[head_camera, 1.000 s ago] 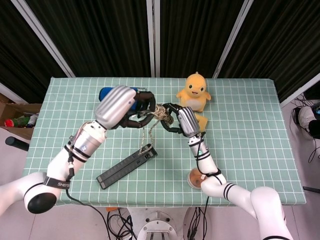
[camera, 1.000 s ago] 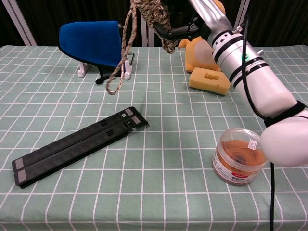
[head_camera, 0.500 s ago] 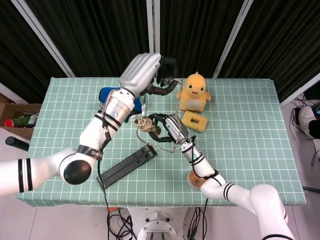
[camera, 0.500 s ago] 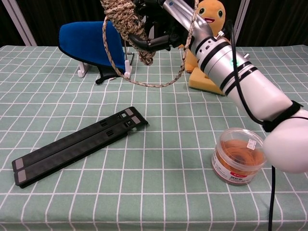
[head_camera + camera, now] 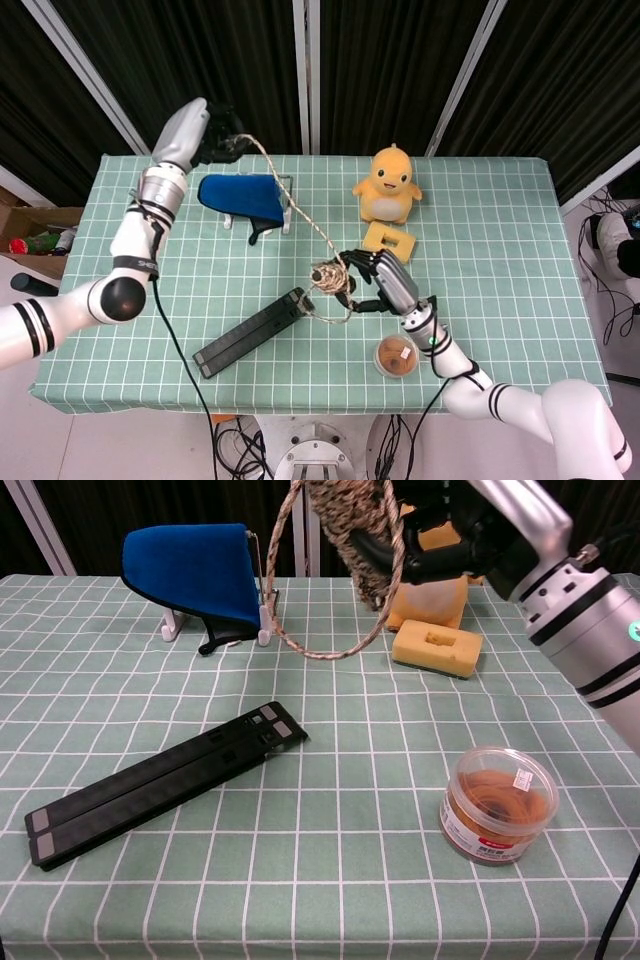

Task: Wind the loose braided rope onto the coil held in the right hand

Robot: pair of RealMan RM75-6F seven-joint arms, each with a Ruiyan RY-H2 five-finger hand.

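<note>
Right robot hand (image 5: 385,285) grips the rope coil (image 5: 329,275) above mid tabletop (image 5: 500,220), just over the black folding stand (image 5: 253,332). Loose braided rope (image 5: 290,195) runs taut from the coil up to the left robot hand (image 5: 195,135), raised at the far-left corner and pinching its end. A slack loop hangs below the coil.
</note>
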